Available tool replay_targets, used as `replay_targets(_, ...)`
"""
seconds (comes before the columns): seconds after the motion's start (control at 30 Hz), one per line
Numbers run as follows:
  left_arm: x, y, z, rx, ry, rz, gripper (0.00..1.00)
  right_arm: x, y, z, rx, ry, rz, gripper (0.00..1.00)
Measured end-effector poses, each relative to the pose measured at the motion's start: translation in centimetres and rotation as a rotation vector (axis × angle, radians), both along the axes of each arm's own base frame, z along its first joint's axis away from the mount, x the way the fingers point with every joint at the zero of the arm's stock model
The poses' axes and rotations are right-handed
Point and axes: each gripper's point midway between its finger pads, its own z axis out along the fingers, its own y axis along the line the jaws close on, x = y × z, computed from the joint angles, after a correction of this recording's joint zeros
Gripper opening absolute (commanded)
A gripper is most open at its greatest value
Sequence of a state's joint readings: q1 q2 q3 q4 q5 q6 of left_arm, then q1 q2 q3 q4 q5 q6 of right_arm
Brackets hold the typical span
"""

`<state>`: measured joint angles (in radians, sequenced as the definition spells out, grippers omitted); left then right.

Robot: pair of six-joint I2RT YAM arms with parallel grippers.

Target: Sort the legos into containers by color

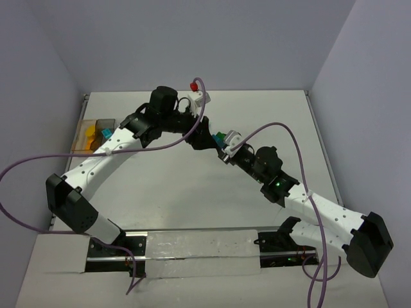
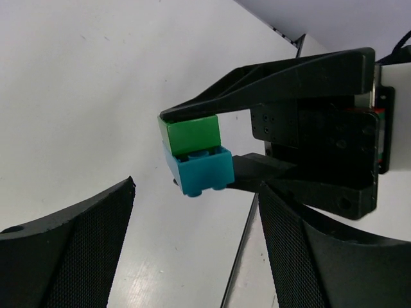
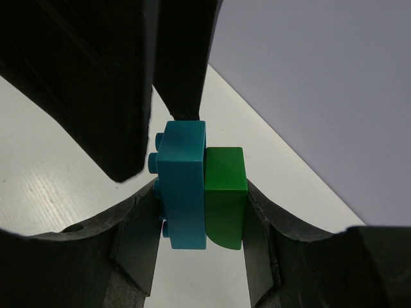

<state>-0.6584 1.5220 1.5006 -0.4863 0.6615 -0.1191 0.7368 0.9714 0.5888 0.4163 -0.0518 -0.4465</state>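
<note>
Tray: the smoky see-through plastic tray [image 1: 82, 144] at the left edge of the table [image 1: 192, 205] holds yellow-orange and teal pieces [image 1: 91, 135]; sorting looks begun.
Left gripper [image 2: 196, 256]: fingers spread apart, empty.
Bricks: the small green plastic brick [image 2: 189, 133] is stuck to the small teal plastic brick [image 2: 200, 168], held above mid-table, unsorted.
Right gripper [image 3: 203, 192]: clamped on the joined pair.
Remaining: probably splitting them, then binning each by colour.

A fixed camera high above the near edge looks down over the table [image 1: 192, 192]. Both wrist cameras face the joined green and teal bricks [image 2: 196, 154] from very close, on opposing sides. Overhead they appear tiny, toward one o'clock from centre.
</note>
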Motion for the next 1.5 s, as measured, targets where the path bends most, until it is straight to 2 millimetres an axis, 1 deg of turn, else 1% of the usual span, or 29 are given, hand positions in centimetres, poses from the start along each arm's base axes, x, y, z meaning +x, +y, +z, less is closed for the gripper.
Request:
replay_targets(0.23, 0.9, -0.8, -1.0, 0.049, 0.0, 0.037, 0.76, -0.2, 0.2, -0.3, -0.007, 0.008, 0.009, 0.0)
replay_targets(0.3, 1.2, -1.0, -1.1, 0.054, -0.001, 0.045, 0.72, -0.3, 0.2, -0.4, -0.01, 0.011, 0.01, 0.0)
replay_targets(0.37, 1.3, -1.1, -1.2, 0.058, 0.006, 0.046, 0.67, -0.3, 0.2, -0.5, -0.014, 0.013, 0.007, 0.0)
replay_targets(0.53, 1.2, -1.6, -1.4, 0.066, 0.008, 0.038, 0.63, -0.2, 0.1, -0.7, -0.023, 0.019, -0.003, 0.0)
replay_targets(0.67, 1.1, -1.7, -1.7, 0.075, 0.016, 0.037, 0.59, -0.2, 0.0, -1.1, -0.03, 0.033, -0.013, 0.0)
replay_targets(0.77, 1.1, -1.8, -1.9, 0.079, 0.021, 0.036, 0.58, -0.1, -0.1, -1.4, -0.036, 0.039, -0.019, 0.0)
replay_targets(1.1, 1.1, -1.6, -2.3, 0.092, 0.029, 0.038, 0.63, -0.1, 0.0, -1.5, -0.035, 0.045, -0.019, 0.0)
replay_targets(1.17, 1.1, -1.6, -2.4, 0.096, 0.032, 0.039, 0.62, -0.1, 0.0, -1.5, -0.033, 0.046, -0.02, 0.0)
replay_targets(1.27, 1.1, -1.7, -2.9, 0.104, 0.044, 0.037, 0.58, 0.0, -0.1, -1.6, -0.035, 0.048, -0.024, 0.0)
replay_targets(1.4, 0.7, -1.8, -3.2, 0.109, 0.059, 0.023, 0.43, 0.0, -0.1, -2.0, -0.047, 0.06, -0.027, 0.0)
replay_targets(1.43, 0.6, -1.9, -3.2, 0.11, 0.059, 0.02, 0.39, 0.0, -0.1, -2.1, -0.049, 0.063, -0.027, 0.04)
replay_targets(1.5, 0.5, -1.9, -3.3, 0.114, 0.063, 0.02, 0.22, 0.0, -0.2, -2.3, -0.055, 0.066, -0.029, 0.23)
